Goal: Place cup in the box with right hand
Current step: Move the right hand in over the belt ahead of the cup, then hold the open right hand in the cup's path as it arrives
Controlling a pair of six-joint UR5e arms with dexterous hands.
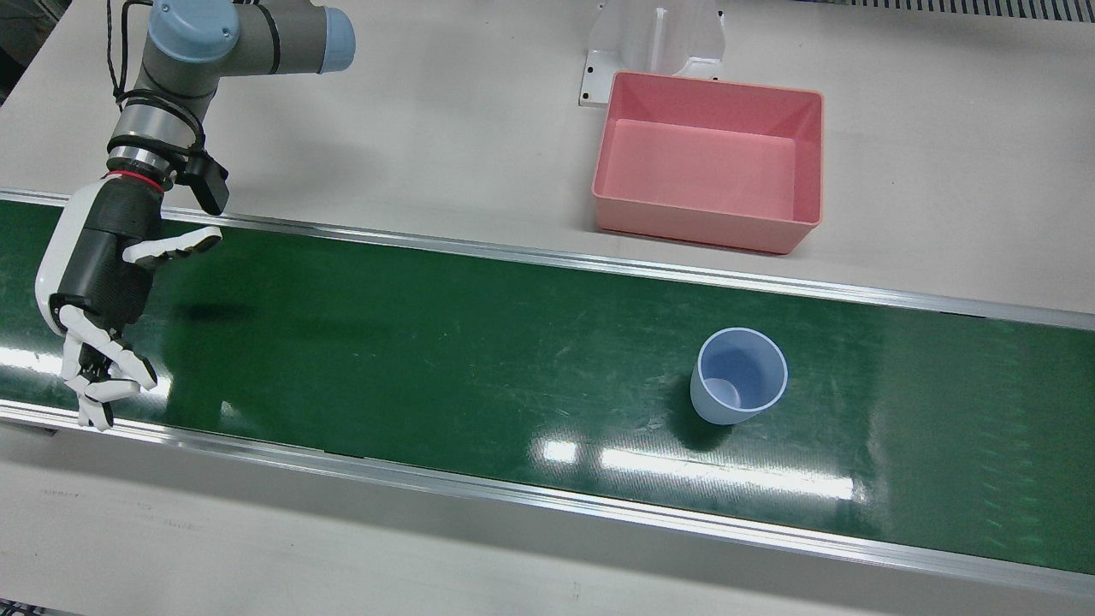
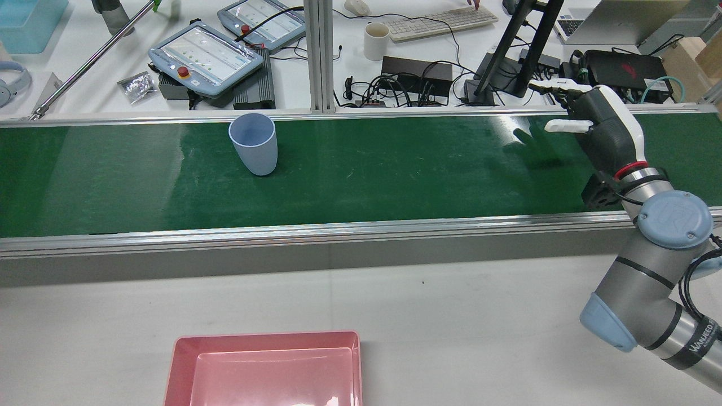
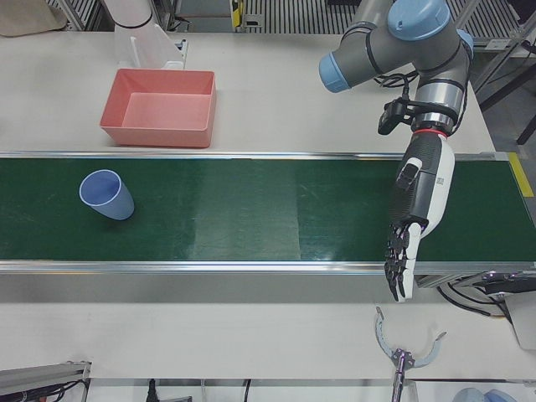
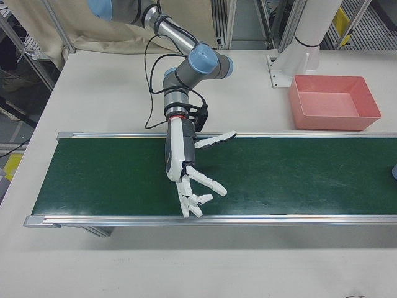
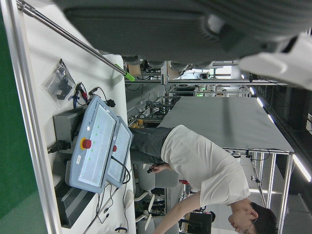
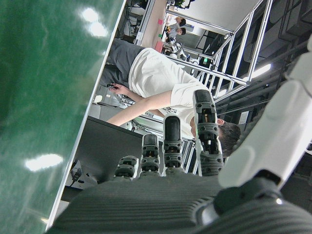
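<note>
Here, right hand (image 1: 98, 282) splayed empty, left hand (image 3: 419, 201) straight-fingered empty, cup (image 1: 738, 376) upright, arm lettering (image 2: 702, 338) blurred.

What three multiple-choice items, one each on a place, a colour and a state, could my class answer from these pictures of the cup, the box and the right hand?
1. Where does the cup stand?
A. on the green belt
B. inside the box
C. on the white table

2. What colour is the box?
A. blue
B. pink
C. yellow

3. How is the right hand?
A. shut on the cup
B. open, fingers apart
C. resting in the box

Key: 1 A, the cup stands upright on the green belt. 2 B, its walls and floor are pink. 3 B, the fingers spread over the belt, far from the cup, holding nothing.
</note>
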